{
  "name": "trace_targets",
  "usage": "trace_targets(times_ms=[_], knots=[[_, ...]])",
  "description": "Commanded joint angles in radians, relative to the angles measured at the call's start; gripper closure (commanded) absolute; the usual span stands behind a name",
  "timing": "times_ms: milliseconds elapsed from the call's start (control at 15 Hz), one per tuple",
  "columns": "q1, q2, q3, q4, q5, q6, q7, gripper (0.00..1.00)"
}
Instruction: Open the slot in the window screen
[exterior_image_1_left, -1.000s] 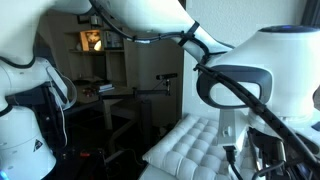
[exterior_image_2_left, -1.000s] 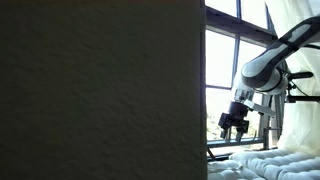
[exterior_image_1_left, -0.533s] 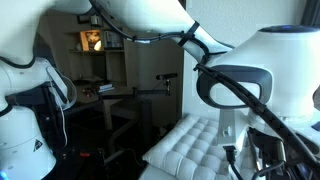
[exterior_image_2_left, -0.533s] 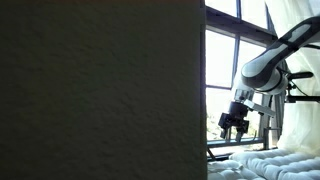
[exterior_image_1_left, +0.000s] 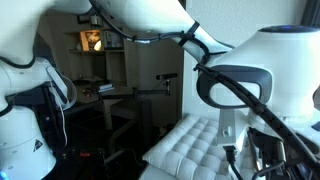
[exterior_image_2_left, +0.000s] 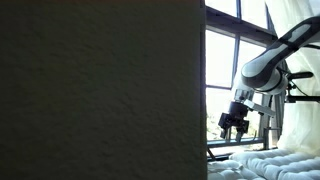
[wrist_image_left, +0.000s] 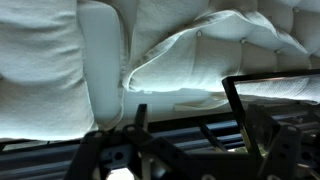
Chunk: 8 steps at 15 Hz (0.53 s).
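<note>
Nothing is changed since a moment ago. The gripper (exterior_image_2_left: 233, 128) is held open and empty by the window (exterior_image_2_left: 222, 70), above the white cushion (exterior_image_2_left: 262, 165).

Glossy plastic arm (exterior_image_1_left: 150, 20), tufted cloth cushion (wrist_image_left: 200, 60), rough matt panel (exterior_image_2_left: 100, 90), smooth glass window (exterior_image_2_left: 222, 60)

Tufted cushion (exterior_image_2_left: 262, 165) near, below hand (exterior_image_2_left: 233, 129)

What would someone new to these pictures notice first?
A huge dark panel blocks the left of an exterior view; beside it the robot arm stands against a bright window. Its open claw hangs above a white tufted cushion, which fills most of the wrist view.
</note>
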Motion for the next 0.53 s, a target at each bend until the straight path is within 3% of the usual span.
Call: trace_targets(times_ms=[0, 467], knots=[[0.005, 0.000, -0.007, 0.002, 0.005, -0.003, -0.003, 0.00], [0.001, 0.005, -0.003, 0.007, 0.006, -0.018, -0.009, 0.00]])
